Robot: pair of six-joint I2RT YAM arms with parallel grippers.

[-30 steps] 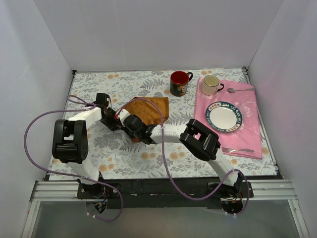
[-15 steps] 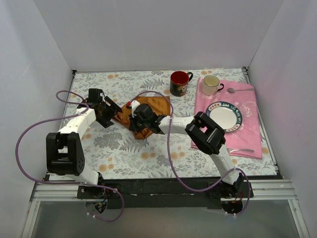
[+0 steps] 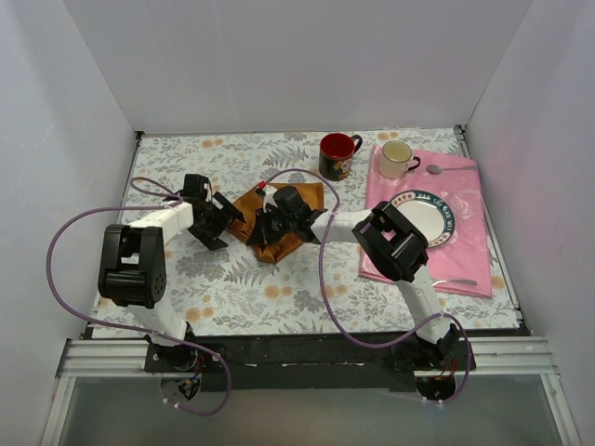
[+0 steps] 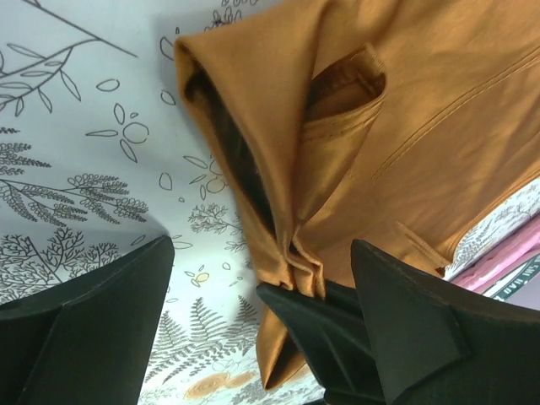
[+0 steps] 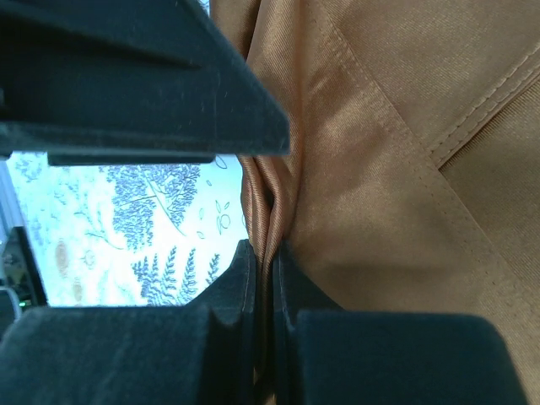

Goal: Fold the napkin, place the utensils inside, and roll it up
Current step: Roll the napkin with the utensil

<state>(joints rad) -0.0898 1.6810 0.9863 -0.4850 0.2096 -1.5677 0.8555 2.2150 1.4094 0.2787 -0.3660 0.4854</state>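
Bright, even, diffuse light fills the overhead view; shadows on the leaf-patterned counter (image 3: 232, 288) are faint and soft. Up close, the rust-orange creased cloth napkin (image 4: 405, 110) is sharp with a satin sheen, while the black left gripper (image 4: 261, 245) and right gripper (image 5: 268, 261) loom dark, featureless and slightly blurred.

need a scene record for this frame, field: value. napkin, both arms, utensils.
napkin: rust-orange cloth napkin, bunched, on the floral tabletop
right gripper: jaws shut on a napkin fold
left gripper: jaws open beside the napkin, holding nothing
utensils: two silver metal utensils on the pink cloth, one by the cream mug, one at the near edge
plate: round white plate with patterned rim, on the pink cloth
stage: utensils not yet in the napkin
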